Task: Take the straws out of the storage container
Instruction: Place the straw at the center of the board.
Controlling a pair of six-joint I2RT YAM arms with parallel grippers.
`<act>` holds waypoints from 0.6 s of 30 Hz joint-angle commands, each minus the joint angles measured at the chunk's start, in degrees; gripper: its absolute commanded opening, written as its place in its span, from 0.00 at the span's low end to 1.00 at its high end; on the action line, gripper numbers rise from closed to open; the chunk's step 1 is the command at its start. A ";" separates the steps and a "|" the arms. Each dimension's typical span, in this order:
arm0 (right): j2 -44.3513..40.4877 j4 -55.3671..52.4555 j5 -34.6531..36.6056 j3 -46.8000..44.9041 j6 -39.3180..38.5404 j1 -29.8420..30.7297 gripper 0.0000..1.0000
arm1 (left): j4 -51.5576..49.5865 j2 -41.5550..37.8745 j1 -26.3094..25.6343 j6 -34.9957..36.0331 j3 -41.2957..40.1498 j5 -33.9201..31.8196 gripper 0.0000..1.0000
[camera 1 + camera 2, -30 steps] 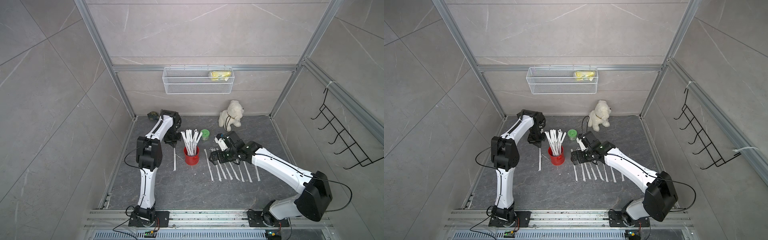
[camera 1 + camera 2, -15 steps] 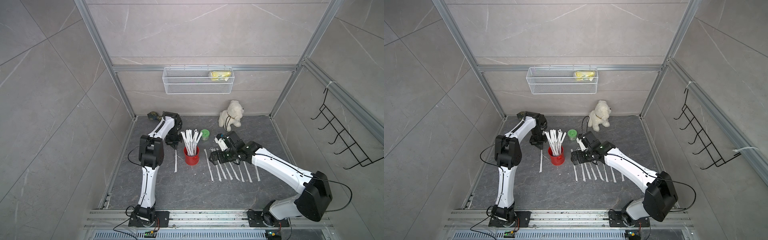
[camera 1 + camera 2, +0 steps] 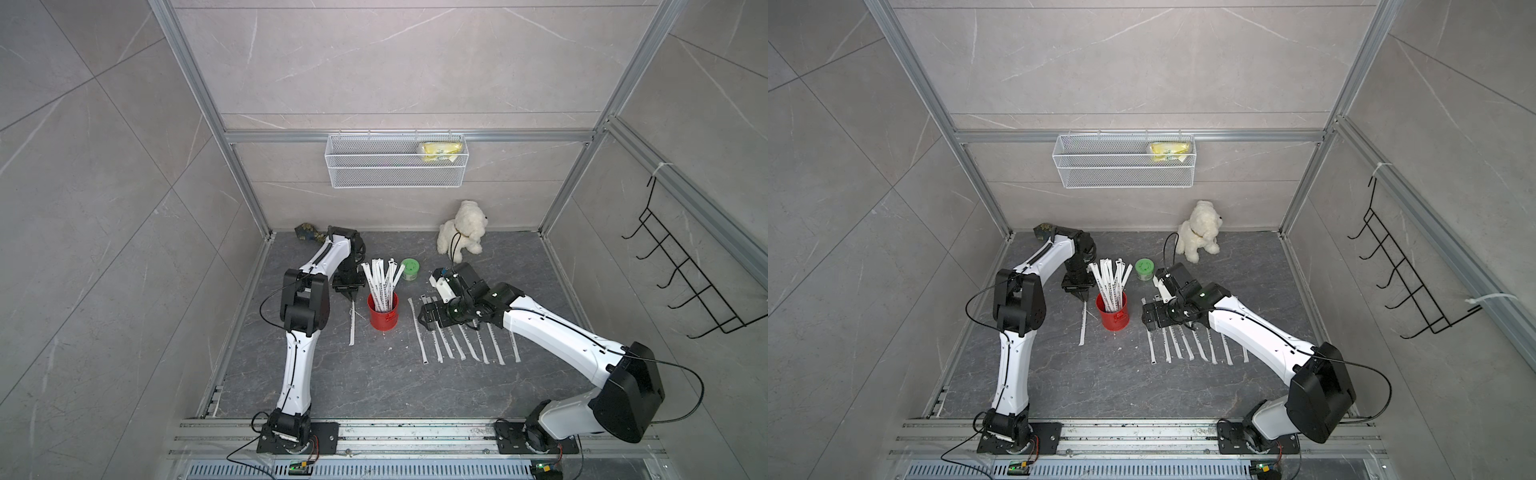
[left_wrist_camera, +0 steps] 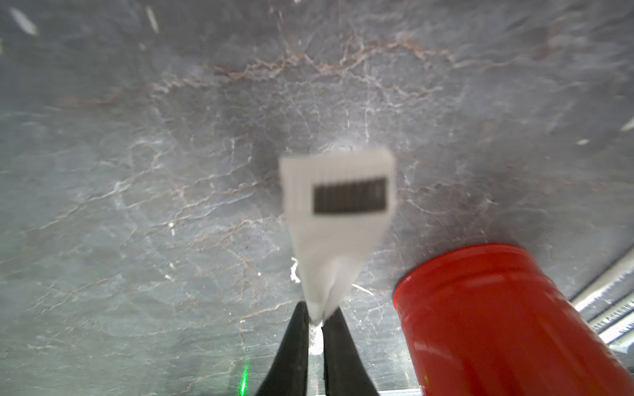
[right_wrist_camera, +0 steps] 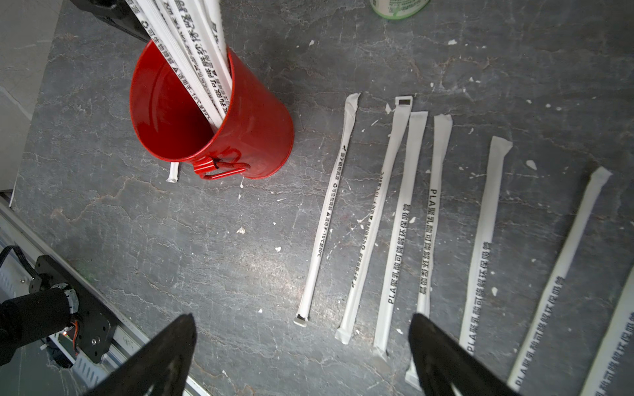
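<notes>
The red storage container (image 3: 382, 311) (image 3: 1113, 311) stands upright on the dark floor with several white wrapped straws (image 3: 382, 276) (image 5: 192, 51) sticking out of it. Several more straws (image 3: 461, 340) (image 5: 398, 219) lie in a row to its right. My left gripper (image 3: 348, 293) (image 4: 317, 322) points down just left of the container (image 4: 497, 319), shut on the end of one straw (image 3: 353, 322) (image 4: 338, 205) that stretches along the floor toward the front. Low over the near end of the row, my right gripper (image 3: 428, 320) (image 5: 302, 343) is open and holds nothing.
A green-lidded jar (image 3: 409, 269) stands just behind the container, and a white plush dog (image 3: 461, 228) sits by the back wall. A dark object (image 3: 306, 232) lies in the back left corner. A wire basket (image 3: 395, 166) hangs on the back wall, a black hook rack (image 3: 681, 274) on the right wall.
The left arm's elbow has shifted slightly to the right while its gripper stays at the straw beside the container. The right arm has not moved.
</notes>
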 commanded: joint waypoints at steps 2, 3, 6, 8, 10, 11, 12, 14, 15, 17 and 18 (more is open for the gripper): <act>0.39 -0.63 0.27 -0.68 -1.02 0.41 1.00 | -0.12 0.26 -0.12 1.34 -0.91 1.08 0.14; 0.39 -0.60 0.29 -0.64 -1.07 0.41 1.00 | 0.02 0.15 -0.07 1.29 -1.12 1.08 0.14; 0.39 -0.65 0.28 -0.60 -1.07 0.39 1.00 | 0.44 -0.03 -0.03 1.29 -1.67 1.08 0.14; 0.38 -0.65 0.32 -0.60 -1.07 0.41 1.00 | 0.76 -0.20 -0.09 1.19 -2.04 1.06 0.17; 0.39 -0.78 0.40 -0.54 -1.06 0.46 1.00 | 1.06 -0.36 -0.07 1.14 -2.33 1.03 0.20; 0.27 -0.82 0.41 -0.56 -1.07 0.41 1.00 | 1.12 -0.40 -0.07 1.29 -2.28 1.08 0.22; 0.22 -0.83 0.54 -0.60 -1.07 0.39 1.00 | 1.07 -0.33 -0.07 1.26 -2.09 0.98 0.24; 0.20 -0.91 0.57 -0.40 -1.07 0.41 1.00 | 1.20 -0.29 -0.07 1.16 -2.05 0.85 0.27; 0.25 -1.08 0.62 -0.27 -1.14 0.37 1.00 | 1.24 -0.32 -0.07 1.15 -2.07 0.97 0.27; 0.30 -1.42 0.65 0.04 -1.24 0.41 1.00 | 1.24 -0.55 -0.07 0.95 -2.24 0.86 0.27; 0.25 -1.44 0.63 -0.05 -1.24 0.41 1.00 | 1.24 -0.74 -0.07 0.78 -2.25 0.73 0.27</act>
